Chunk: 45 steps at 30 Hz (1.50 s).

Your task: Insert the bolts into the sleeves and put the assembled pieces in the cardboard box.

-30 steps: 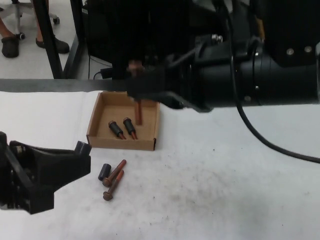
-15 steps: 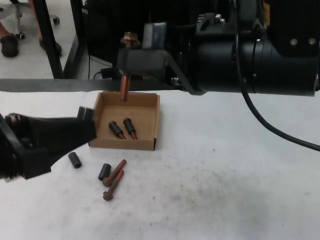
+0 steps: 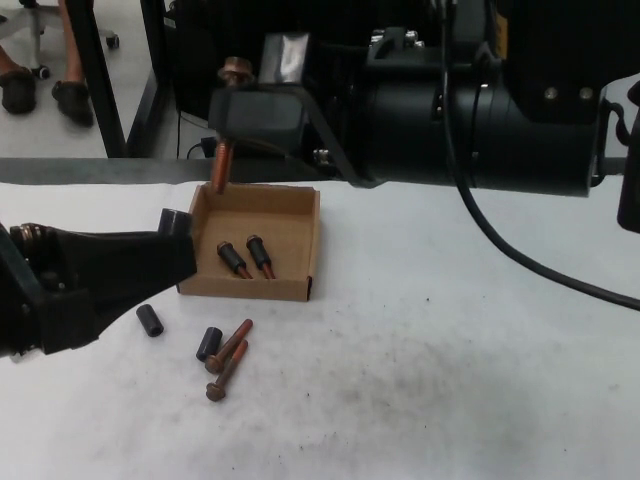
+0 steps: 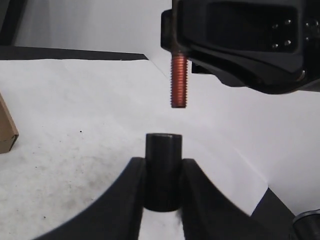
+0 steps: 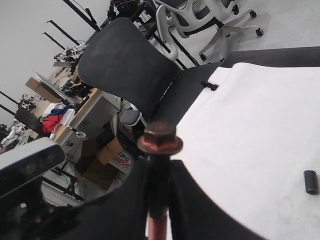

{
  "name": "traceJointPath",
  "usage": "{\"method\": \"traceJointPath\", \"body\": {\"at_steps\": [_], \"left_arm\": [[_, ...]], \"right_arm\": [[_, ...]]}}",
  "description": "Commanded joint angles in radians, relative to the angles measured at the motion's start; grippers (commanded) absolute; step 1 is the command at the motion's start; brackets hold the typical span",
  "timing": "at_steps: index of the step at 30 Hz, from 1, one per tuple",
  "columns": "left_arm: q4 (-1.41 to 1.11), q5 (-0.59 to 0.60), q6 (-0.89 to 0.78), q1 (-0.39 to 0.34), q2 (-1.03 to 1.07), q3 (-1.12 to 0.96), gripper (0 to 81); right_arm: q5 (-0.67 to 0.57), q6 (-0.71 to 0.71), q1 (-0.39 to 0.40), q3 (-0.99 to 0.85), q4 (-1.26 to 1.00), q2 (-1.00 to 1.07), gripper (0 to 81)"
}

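A black sleeve [image 4: 163,150] is held upright in the left gripper [image 4: 163,170], and a copper bolt [image 4: 179,82], clamped thread-down in the right gripper [image 5: 159,175], is hung just above it, not touching, near the cardboard box [image 3: 245,288].

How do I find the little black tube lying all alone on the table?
Find the cardboard box on the white bench. Just off its near left corner, a little closer to the camera, lies the sleeve. The other loose sleeve has two coppery bolts right beside it, but this one lies alone.
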Motion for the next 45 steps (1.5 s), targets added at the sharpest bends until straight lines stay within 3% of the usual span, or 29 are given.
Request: {"method": "traceJointPath", "body": {"at_steps": [1, 16, 27, 45], "left_arm": [[-0.023, 0.020, -0.005, 0.003, -0.006, -0.004, 0.8], [-0.026, 0.020, -0.019, -0.004, -0.006, -0.003, 0.8], [-0.034, -0.029, -0.026, -0.098, -0.006, -0.003, 0.8], [-0.009, -0.094, -0.015, -0.096, -0.006, -0.003, 0.8]], "right_arm": [[-0.012, 0.010, 0.022, -0.003, -0.047, 0.000, 0.2], [-0.026, 0.022, 0.034, -0.003, -0.046, 0.000, 0.2], [-0.026, 0.017, 0.042, -0.003, -0.043, 0.002, 0.2], [-0.018, -0.023, 0.004, -0.003, 0.004, 0.002, 0.2]]}}
